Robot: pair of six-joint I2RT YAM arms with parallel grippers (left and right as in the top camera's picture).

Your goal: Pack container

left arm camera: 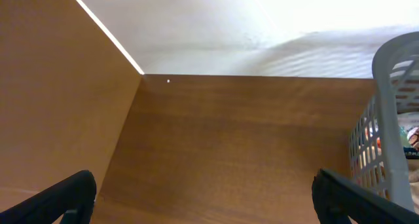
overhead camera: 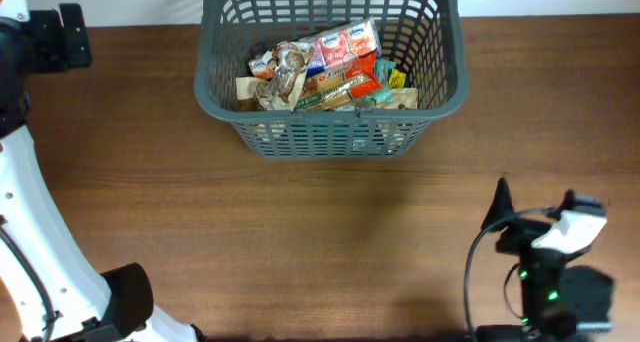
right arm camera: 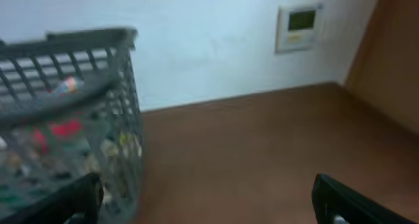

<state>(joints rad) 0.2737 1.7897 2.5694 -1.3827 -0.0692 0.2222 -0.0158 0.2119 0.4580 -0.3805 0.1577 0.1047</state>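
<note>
Dark grey container [overhead camera: 325, 135] sits at the far centre of the table [overhead camera: 300, 242], loaded; both arms are well clear of it.
Container is a rectangular basket with rounded corners, lattice-slotted sides and a solid rim, its back edge at the table's far edge. Food packets [overhead camera: 325, 67] are piled inside: red/white, orange, tan and green wrappers, labels too small to read. The table is dark brown wood grain. The left gripper [left arm camera: 206, 198] has its fingers spread wide with nothing between them, over the far-left table, basket wall at the right edge of its view. The right gripper [overhead camera: 535, 207] is near the front-right, jaws apart, holding nothing. Behind the table is a white wall [left arm camera: 262, 27] with a small panel [right arm camera: 300, 27] showing a green display, and brown wood panelling [right arm camera: 393, 54] beside it. The right wrist view is blurred.
</note>
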